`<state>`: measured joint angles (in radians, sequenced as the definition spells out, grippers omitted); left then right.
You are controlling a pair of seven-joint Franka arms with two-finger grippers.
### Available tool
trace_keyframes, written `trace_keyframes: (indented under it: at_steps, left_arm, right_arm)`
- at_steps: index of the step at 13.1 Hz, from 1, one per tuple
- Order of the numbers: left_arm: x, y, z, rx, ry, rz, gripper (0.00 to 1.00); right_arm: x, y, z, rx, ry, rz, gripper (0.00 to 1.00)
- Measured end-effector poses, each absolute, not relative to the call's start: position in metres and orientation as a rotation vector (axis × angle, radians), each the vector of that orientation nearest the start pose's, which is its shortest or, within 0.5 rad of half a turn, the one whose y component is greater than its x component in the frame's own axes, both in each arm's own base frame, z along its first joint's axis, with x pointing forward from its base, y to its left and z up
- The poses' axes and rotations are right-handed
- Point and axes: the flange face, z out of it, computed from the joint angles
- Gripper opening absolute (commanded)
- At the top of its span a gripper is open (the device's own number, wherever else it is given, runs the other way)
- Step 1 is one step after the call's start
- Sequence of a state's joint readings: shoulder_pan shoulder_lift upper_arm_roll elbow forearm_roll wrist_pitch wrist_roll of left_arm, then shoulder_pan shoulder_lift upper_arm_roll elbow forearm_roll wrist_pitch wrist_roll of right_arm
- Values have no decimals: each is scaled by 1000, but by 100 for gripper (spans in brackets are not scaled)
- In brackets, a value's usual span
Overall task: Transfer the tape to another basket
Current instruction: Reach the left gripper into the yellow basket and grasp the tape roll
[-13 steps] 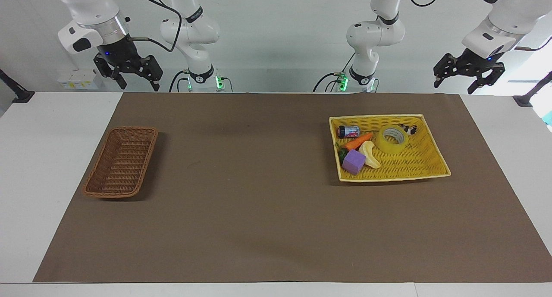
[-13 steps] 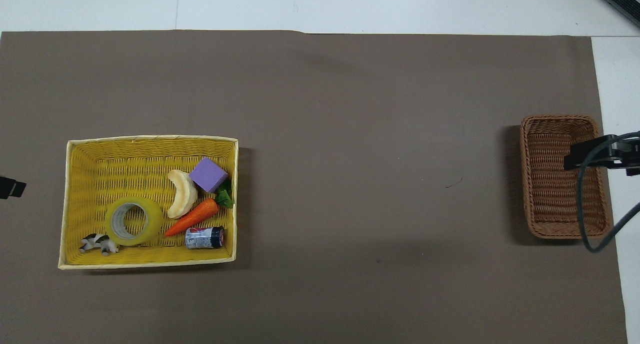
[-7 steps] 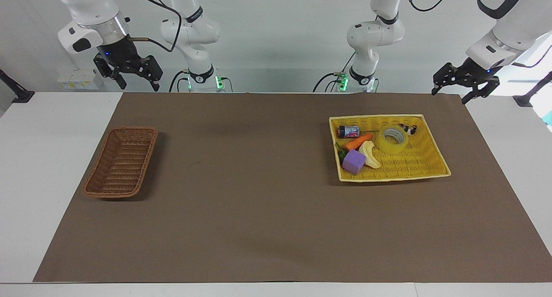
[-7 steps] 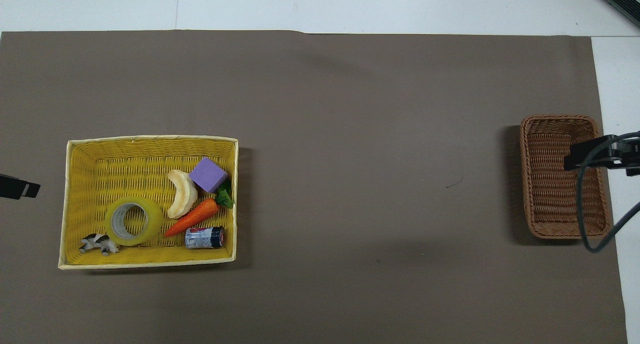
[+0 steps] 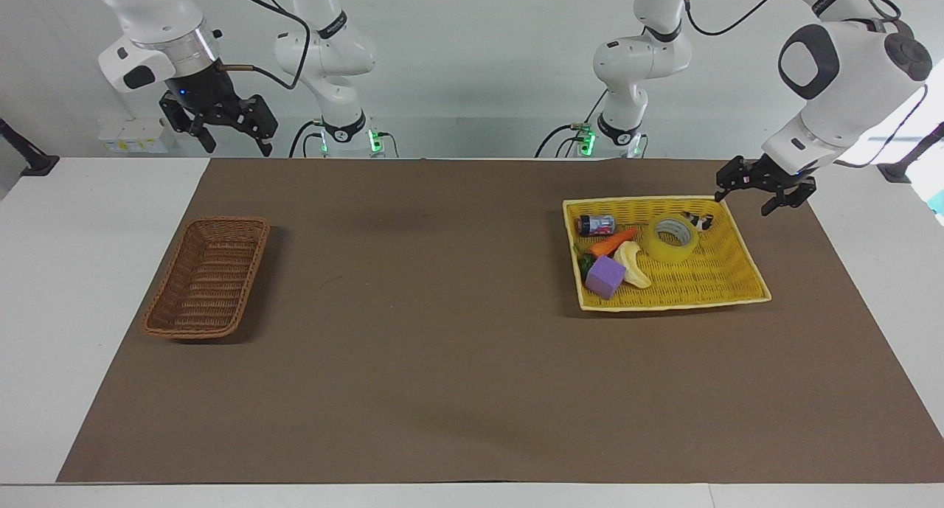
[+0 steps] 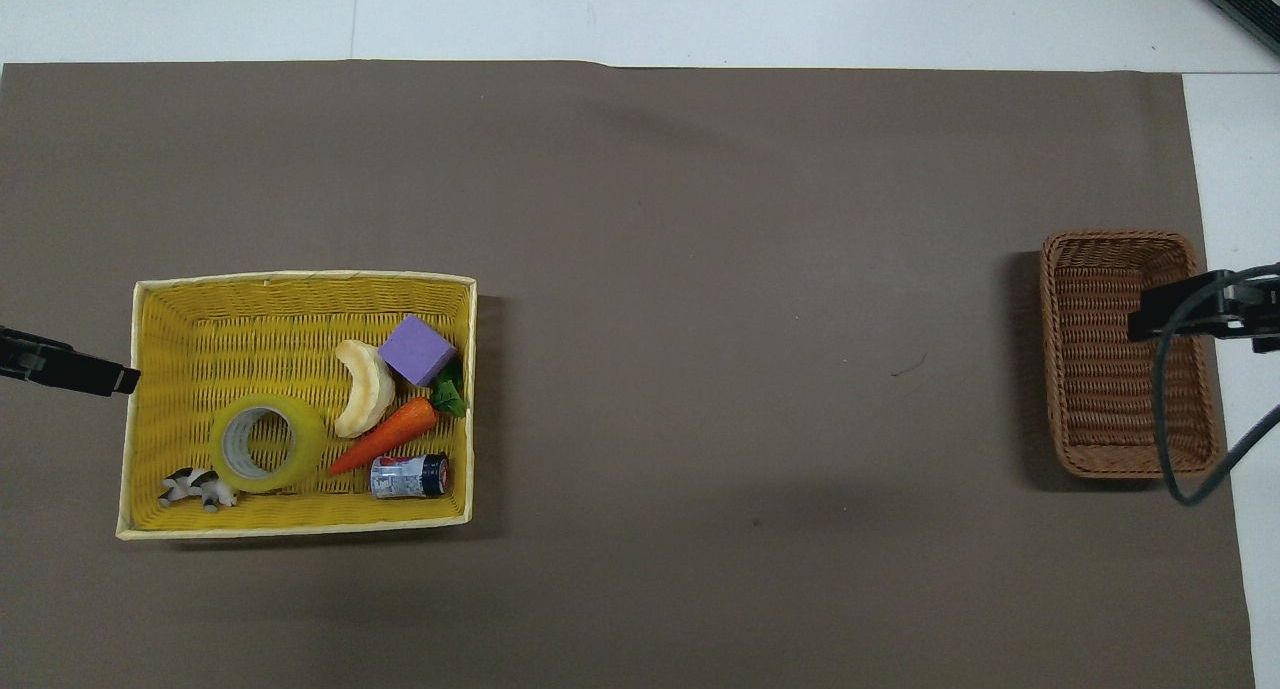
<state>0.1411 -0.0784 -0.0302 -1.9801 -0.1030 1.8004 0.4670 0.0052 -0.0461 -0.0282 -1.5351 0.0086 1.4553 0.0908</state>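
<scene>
We see the left gripper [image 5: 763,192] in the air at the edge of the yellow tray [image 5: 745,261], at the middle of the short side toward the left arm's end of the surface. Its jaws are spread apart and hold nothing. The tape [image 5: 672,238] lies flat inside the tray with its hole upward, apart from the jaws, toward the tray's middle. Off to the side, not between the jaws and the tape, there is a small black and white figure [image 5: 698,220] which touches the roll or stands just beside it. On the roll's other flank are a banana piece [image 5: 633,264] and a carrot [image 5: 612,241], both near it.

The right gripper [image 5: 221,121] waits high at the right arm's end of the surface with its jaws also open and empty. The brown basket [image 5: 208,276] is below it on the surface and has nothing in it.

In our judgement the task is only at the approach. Several things can go wrong from here. The jaws may strike the tray's rim when they go down, because they are so close to it. They may also catch the small figure together with the roll, or push the banana piece. The roll is wide, so the opening could be too small for it and the jaws may have to take the roll by its wall. The way to the basket is long, so the arms perhaps need a handover, and a weak grip would drop the tape there.
</scene>
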Motion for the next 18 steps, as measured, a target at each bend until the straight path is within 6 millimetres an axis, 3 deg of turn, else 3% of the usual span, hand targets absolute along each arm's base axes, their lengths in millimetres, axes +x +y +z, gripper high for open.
trace_keyframes:
  at_steps: [4, 6, 7, 8, 10, 11, 15, 18]
  left_arm:
    - [512, 49, 435, -3218, 523, 140, 100]
    - [506, 49, 400, -3217, 535, 158, 87]
    - [504, 50, 382, -3216, 534, 163, 77]
    - [500, 50, 365, -3217, 528, 180, 60]
    - [494, 50, 336, -3218, 520, 201, 9]
    - [493, 50, 326, -3216, 514, 191, 0]
    - [491, 48, 323, -3230, 418, 189, 0]
    - [504, 54, 350, -3241, 403, 211, 0]
  right_arm:
    - [528, -12, 656, -3127, 179, 54, 100]
    - [528, -13, 655, -3127, 180, 56, 100]
    - [528, -13, 655, -3127, 180, 57, 100]
    - [528, -13, 655, -3127, 180, 59, 100]
    - [528, -13, 654, -3127, 180, 60, 100]
    - [527, -13, 654, -3127, 180, 60, 100]
    - [527, -13, 655, -3127, 180, 59, 100]
    - [526, -13, 655, -3127, 180, 58, 100]
